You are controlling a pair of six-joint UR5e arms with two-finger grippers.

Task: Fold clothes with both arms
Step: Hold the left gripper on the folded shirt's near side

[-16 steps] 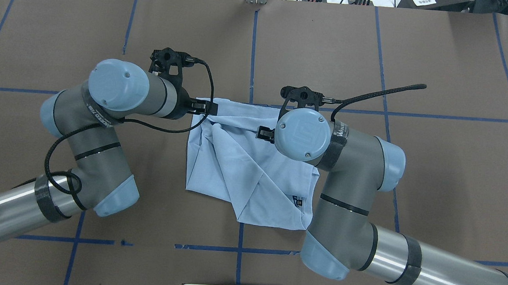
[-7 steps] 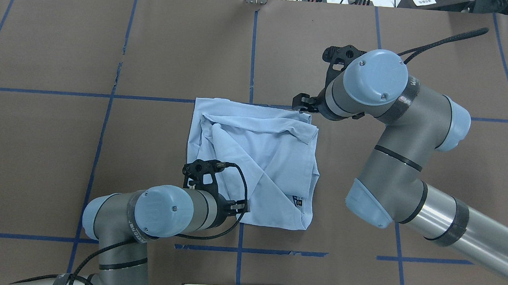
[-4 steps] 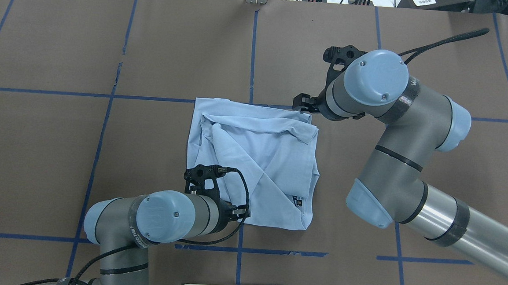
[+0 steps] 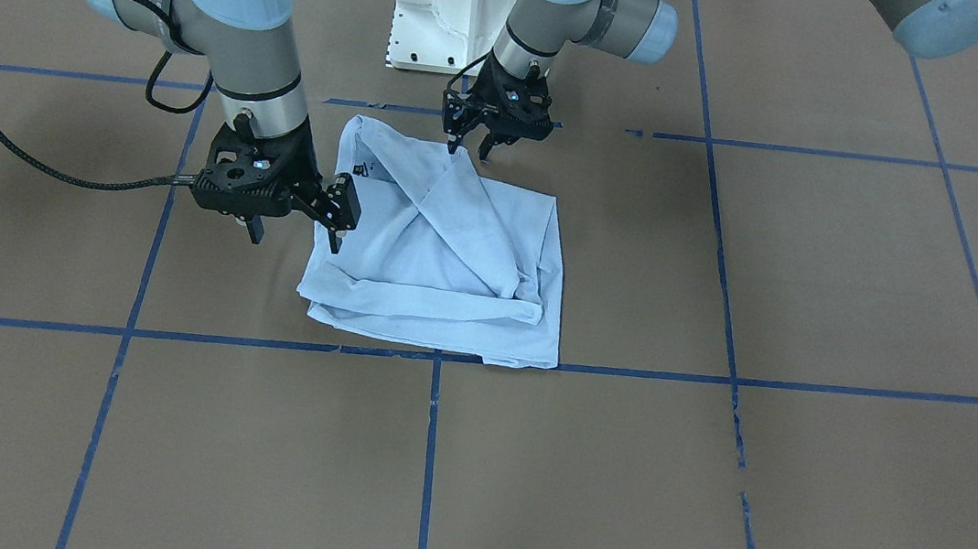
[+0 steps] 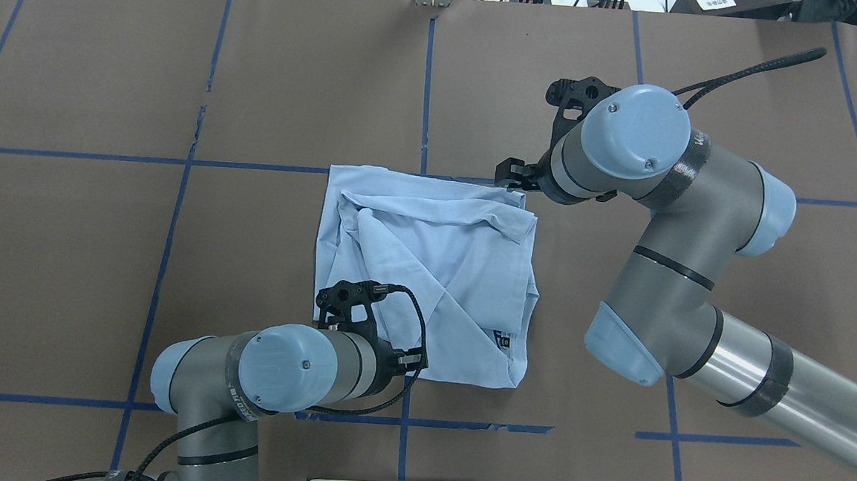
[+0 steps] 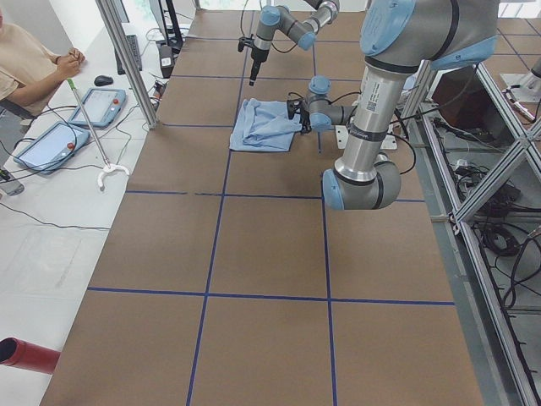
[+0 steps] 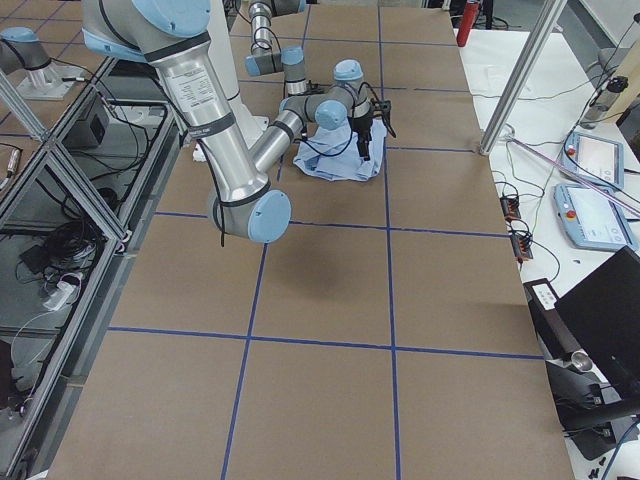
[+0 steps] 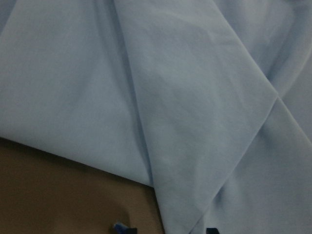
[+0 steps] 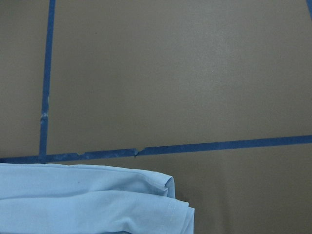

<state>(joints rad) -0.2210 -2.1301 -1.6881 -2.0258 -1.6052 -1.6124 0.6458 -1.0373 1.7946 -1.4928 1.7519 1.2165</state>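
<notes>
The light blue T-shirt (image 5: 427, 270) lies folded in a rough square at the table's middle, its dark neck label (image 5: 503, 340) at the near right. In the front view the T-shirt (image 4: 455, 252) has a diagonal fold on top. My left gripper (image 5: 412, 358) is open and low over the shirt's near edge; in the front view the left gripper (image 4: 470, 148) straddles that edge. The left wrist view is filled by the shirt's cloth (image 8: 170, 97). My right gripper (image 5: 505, 174) is open at the shirt's far right corner, holding nothing; the right wrist view shows that shirt corner (image 9: 161, 195).
The white pedestal base (image 4: 451, 3) stands just on the near side of the left gripper. The right arm's black cable (image 4: 7, 137) loops over the brown table (image 4: 705, 483), which is marked with blue tape lines. An operator (image 6: 30, 68) sits beyond the table's far side.
Both grippers were open near the shirt's far edge. The left arm swung to the near edge and has since crept slightly right; the right arm moved to the far right corner and stays.
</notes>
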